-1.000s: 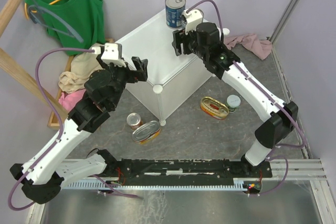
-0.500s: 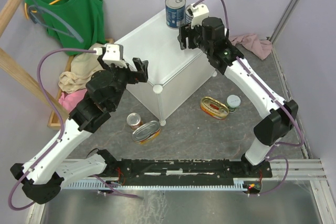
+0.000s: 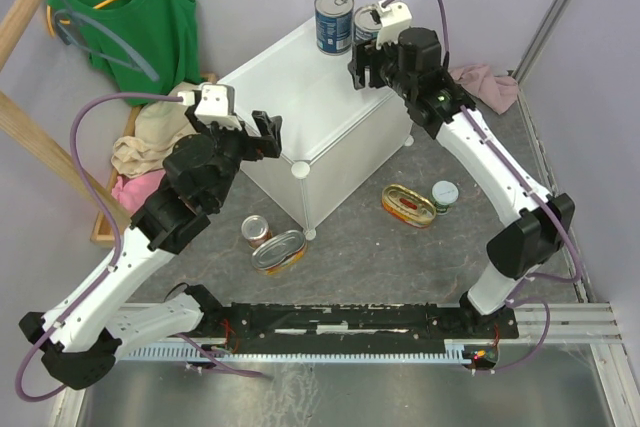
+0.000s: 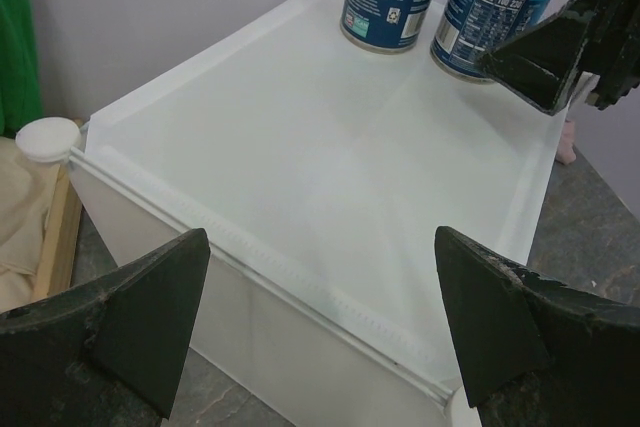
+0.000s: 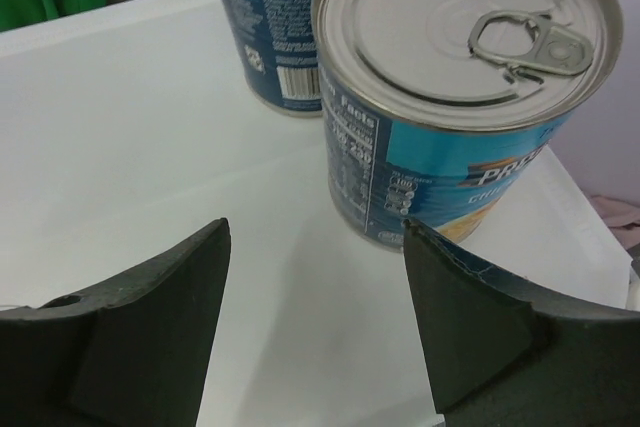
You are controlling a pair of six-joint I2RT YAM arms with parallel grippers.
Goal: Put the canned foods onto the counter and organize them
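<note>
The white cube counter [image 3: 290, 97] stands in the middle. Two tall blue cans stand upright on its far corner: one [image 3: 334, 20] in full view, the other [image 3: 362, 27] partly hidden by my right gripper [image 3: 366, 69]. In the right wrist view my right gripper [image 5: 315, 317] is open and empty, with the nearer can [image 5: 460, 97] just beyond its right finger and the other can [image 5: 270, 27] behind. My left gripper [image 3: 270, 132] [image 4: 320, 317] is open and empty over the counter's near left edge [image 4: 300, 147]. On the floor lie two oval tins [image 3: 408, 205] [image 3: 279, 251], a green-white can [image 3: 445, 194] and an orange-red can [image 3: 257, 231].
A green top [image 3: 130, 17] hangs on the wooden rack [image 3: 30, 137] at the back left, with beige and pink clothes [image 3: 150, 142] below it. A pink cloth [image 3: 485, 85] lies on the floor right of the counter. Walls close in at the back and right.
My right gripper has moved right and toward the counter's far corner. The second blue can's top now shows beside the first. My left arm has not moved.
</note>
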